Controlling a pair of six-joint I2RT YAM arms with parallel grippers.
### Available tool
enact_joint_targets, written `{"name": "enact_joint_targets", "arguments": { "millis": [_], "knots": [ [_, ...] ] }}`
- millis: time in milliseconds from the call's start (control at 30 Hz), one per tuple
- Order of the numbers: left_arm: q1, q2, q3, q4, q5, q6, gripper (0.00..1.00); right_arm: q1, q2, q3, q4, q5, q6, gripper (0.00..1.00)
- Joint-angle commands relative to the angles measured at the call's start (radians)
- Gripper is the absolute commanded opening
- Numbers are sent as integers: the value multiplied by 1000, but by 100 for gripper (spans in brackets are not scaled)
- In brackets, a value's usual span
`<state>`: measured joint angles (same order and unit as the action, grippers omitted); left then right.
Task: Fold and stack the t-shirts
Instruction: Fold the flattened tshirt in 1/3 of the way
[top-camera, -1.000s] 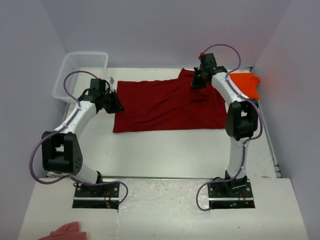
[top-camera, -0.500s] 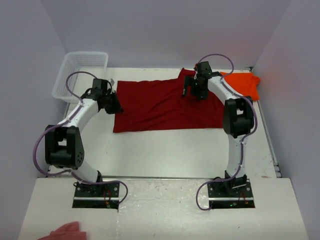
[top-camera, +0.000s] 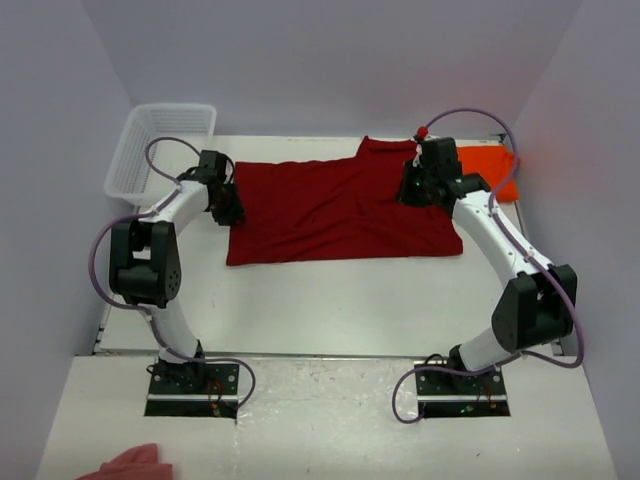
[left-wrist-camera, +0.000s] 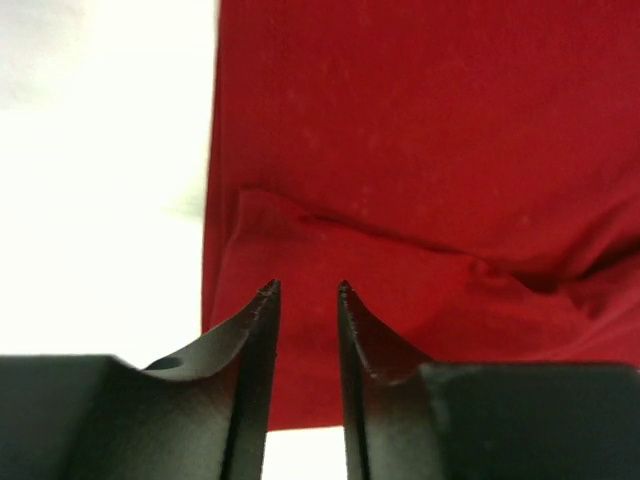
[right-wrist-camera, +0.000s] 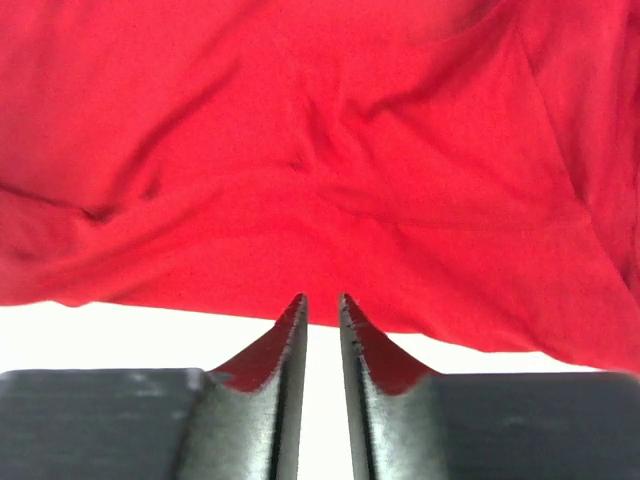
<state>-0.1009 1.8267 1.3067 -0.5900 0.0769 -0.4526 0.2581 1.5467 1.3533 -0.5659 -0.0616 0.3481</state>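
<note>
- Across the far half of the bench (top-camera: 330, 300), the dark crimson t-shirt (top-camera: 335, 210) is spread out flat, with one sleeve pointed toward the back wall.
- At the far right corner, the orange t-shirt (top-camera: 492, 165) is seen as a small folded rectangle, partly hidden by the right arm (top-camera: 500, 230).
- At the crimson shirt's left edge, the left tool (left-wrist-camera: 305, 288) is held narrowly parted; nothing is gripped, and a raised fold of cloth is seen just beyond its tips.
- Near the shirt's right end, the right tool (right-wrist-camera: 322, 298) is likewise held at a narrow gap with nothing gripped; bare bench is seen between its fingers, just short of the cloth's edge.
- At the far left corner, a white basket (top-camera: 165, 125) is placed apart from the shirt.
- Beside the near left edge, a pink cloth scrap (top-camera: 135, 462) is seen.
</note>
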Motion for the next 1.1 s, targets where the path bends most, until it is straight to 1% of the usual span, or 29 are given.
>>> {"name": "enact_joint_targets", "arguments": {
  "millis": [0,33,67,133,233,500,667,767,800,833,867,933,967,1067],
  "knots": [
    [-8,20,72,-27,-72,2,34,3,-34,-74,34,17,-17,21],
    [-8,23,77,-28,-72,2,37,3,-42,-80,34,20,-15,23],
    [-8,26,77,-30,-112,-1,39,3,-43,-91,32,19,-15,24],
    [-8,37,81,-33,-124,-1,42,3,-49,-98,40,-13,-9,25],
    [-8,66,103,-56,-150,-1,43,4,-74,-123,66,-53,2,26],
    [-8,146,152,-68,-163,0,43,4,-119,-161,86,-52,0,27],
    [-10,161,152,-67,-170,0,40,4,-119,-169,90,-52,-3,27],
    [-8,167,154,-65,-172,3,31,4,-119,-174,100,-61,-1,27],
    [-8,169,154,-65,-175,3,24,4,-116,-174,100,-64,-1,27],
    [-8,171,154,-65,-174,3,20,4,-114,-175,100,-63,-1,27],
    [-8,172,154,-64,-174,3,14,4,-114,-178,100,-64,-1,27],
    [-8,171,149,-62,-174,2,6,4,-114,-184,104,-61,-1,27],
    [-8,169,147,-60,-172,2,0,4,-112,-186,104,-63,-1,27],
    [-8,149,135,-54,-167,-1,0,4,-103,-187,107,-63,-1,27]
  ]
}}
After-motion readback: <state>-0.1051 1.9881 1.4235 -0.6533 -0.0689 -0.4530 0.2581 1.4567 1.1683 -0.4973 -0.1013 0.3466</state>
